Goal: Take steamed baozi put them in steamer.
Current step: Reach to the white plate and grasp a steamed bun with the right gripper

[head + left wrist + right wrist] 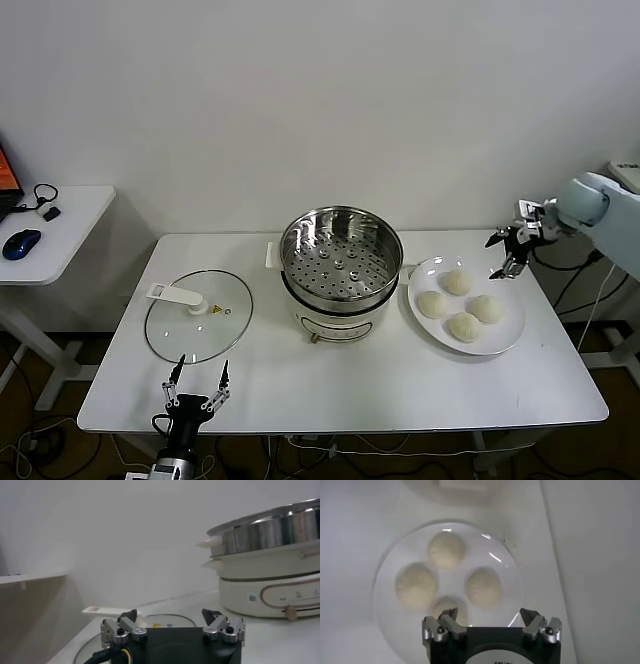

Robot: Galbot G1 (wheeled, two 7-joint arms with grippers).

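Note:
Several cream-white steamed baozi [456,282] [483,586] lie on a round white plate [505,340] right of the steamer [340,255], a shiny perforated steel basket on a white cooker base, with nothing in it. My right gripper [505,250] [490,615] hovers open above the plate's far right edge, holding nothing; in its wrist view the baozi lie just beyond the fingertips. My left gripper [198,385] [170,616] hovers open and empty at the table's front left edge, facing the steamer [270,530].
A flat glass lid [198,315] [165,620] with a white handle lies left of the steamer, right in front of the left gripper. A side desk [60,225] with a blue mouse stands at far left. Cables hang by the table's right edge.

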